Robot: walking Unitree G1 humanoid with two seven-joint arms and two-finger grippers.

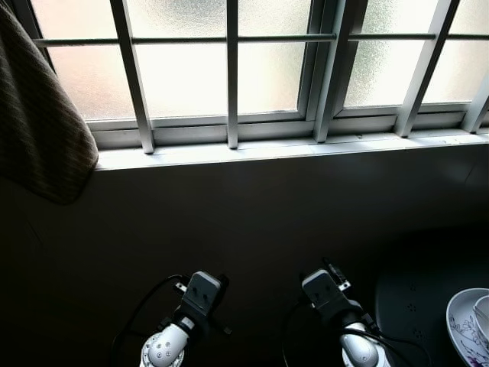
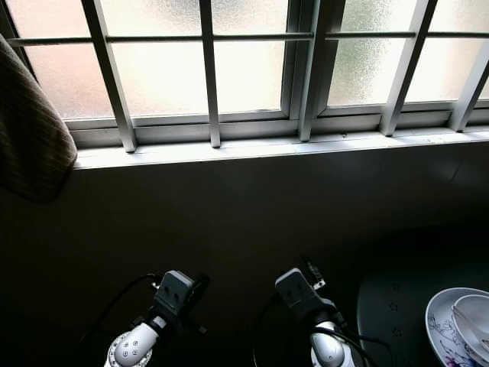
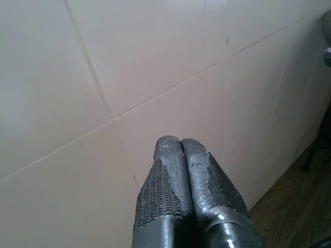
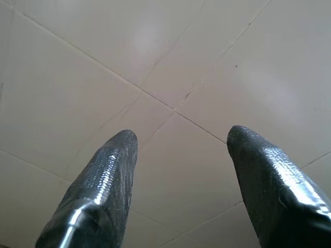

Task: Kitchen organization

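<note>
My two white arms reach forward toward the dark tiled wall under a window. The left arm (image 1: pixel 197 300) ends in my left gripper (image 3: pixel 180 145), shut with its two black fingers pressed together and nothing between them, pointing at pale wall tiles. The right arm (image 1: pixel 330 294) ends in my right gripper (image 4: pixel 181 138), open, its fingers wide apart and empty, also close to the tiled wall. A white plate with a purple flower pattern (image 1: pixel 463 327) lies at the lower right, with a white cup or bowl (image 2: pixel 475 312) on it.
A frosted window with white bars (image 1: pixel 229 69) spans the top above a white sill (image 1: pixel 290 147). A brown checked cloth (image 1: pixel 38 130) hangs at the upper left. A dark rounded surface (image 1: pixel 409 302) lies beside the plate. The wall below the sill is in deep shade.
</note>
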